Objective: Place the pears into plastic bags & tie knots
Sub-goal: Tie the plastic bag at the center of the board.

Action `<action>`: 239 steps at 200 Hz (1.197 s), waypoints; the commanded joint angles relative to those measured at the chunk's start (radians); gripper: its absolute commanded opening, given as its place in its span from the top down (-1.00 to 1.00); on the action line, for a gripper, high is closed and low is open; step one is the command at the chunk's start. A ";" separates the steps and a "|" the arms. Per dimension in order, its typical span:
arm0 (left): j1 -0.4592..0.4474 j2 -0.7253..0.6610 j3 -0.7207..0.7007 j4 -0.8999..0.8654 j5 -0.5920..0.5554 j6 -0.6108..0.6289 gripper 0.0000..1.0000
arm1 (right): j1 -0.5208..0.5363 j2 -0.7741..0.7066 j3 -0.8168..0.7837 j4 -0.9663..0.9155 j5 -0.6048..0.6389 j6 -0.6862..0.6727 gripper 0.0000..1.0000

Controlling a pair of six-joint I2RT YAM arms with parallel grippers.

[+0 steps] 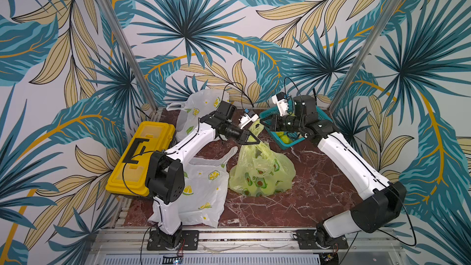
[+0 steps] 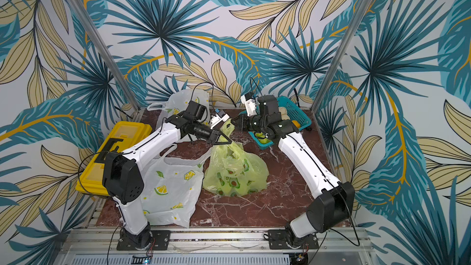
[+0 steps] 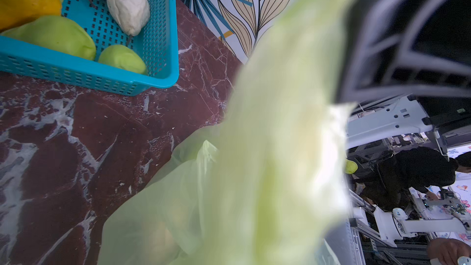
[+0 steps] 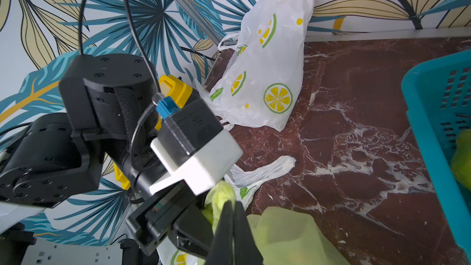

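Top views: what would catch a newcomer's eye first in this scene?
The translucent light green plastic bag with avocado prints, bulging at mid-table, where both arms meet. The right gripper is shut on its upraised handle, the left gripper close beside. Behind them, a teal plastic mesh basket holds green, cream and orange pears.

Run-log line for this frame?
step: tying; right end effector: shut on handle of translucent light green avocado-print plastic bag; left end effector: at bag neck, grip unclear
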 commanded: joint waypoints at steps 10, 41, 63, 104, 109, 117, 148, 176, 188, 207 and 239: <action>0.006 -0.041 -0.002 0.002 0.019 0.000 0.64 | -0.006 -0.085 -0.056 0.033 -0.004 -0.019 1.00; 0.007 -0.047 -0.002 0.001 0.032 0.003 0.67 | -0.008 -0.146 -0.110 0.004 0.049 -0.050 1.00; 0.009 -0.048 -0.009 0.001 0.042 0.002 0.78 | -0.006 -0.201 -0.153 -0.022 0.095 -0.062 1.00; 0.024 -0.040 -0.011 0.001 0.037 -0.009 0.88 | 0.006 -0.298 -0.219 -0.132 0.081 -0.059 1.00; 0.027 -0.039 -0.006 0.000 0.034 -0.013 0.87 | 0.017 -0.307 -0.229 -0.156 0.084 -0.062 1.00; 0.028 -0.036 0.004 0.001 0.024 -0.018 0.87 | 0.043 -0.318 -0.245 -0.194 0.089 -0.063 1.00; 0.022 -0.020 0.041 0.002 0.027 -0.037 0.86 | 0.182 -0.295 -0.362 -0.211 0.111 0.047 1.00; 0.010 -0.022 0.046 0.001 0.037 -0.039 0.84 | 0.218 -0.248 -0.488 -0.015 0.128 0.168 1.00; 0.006 -0.027 0.043 0.002 0.053 -0.038 0.84 | 0.218 -0.209 -0.486 0.013 0.183 0.158 1.00; 0.009 -0.055 0.008 0.002 0.096 -0.012 0.82 | 0.189 -0.170 -0.481 0.097 0.205 0.134 1.00; 0.041 -0.100 -0.068 0.002 0.128 0.021 0.60 | 0.154 -0.130 -0.458 0.152 0.144 0.075 1.00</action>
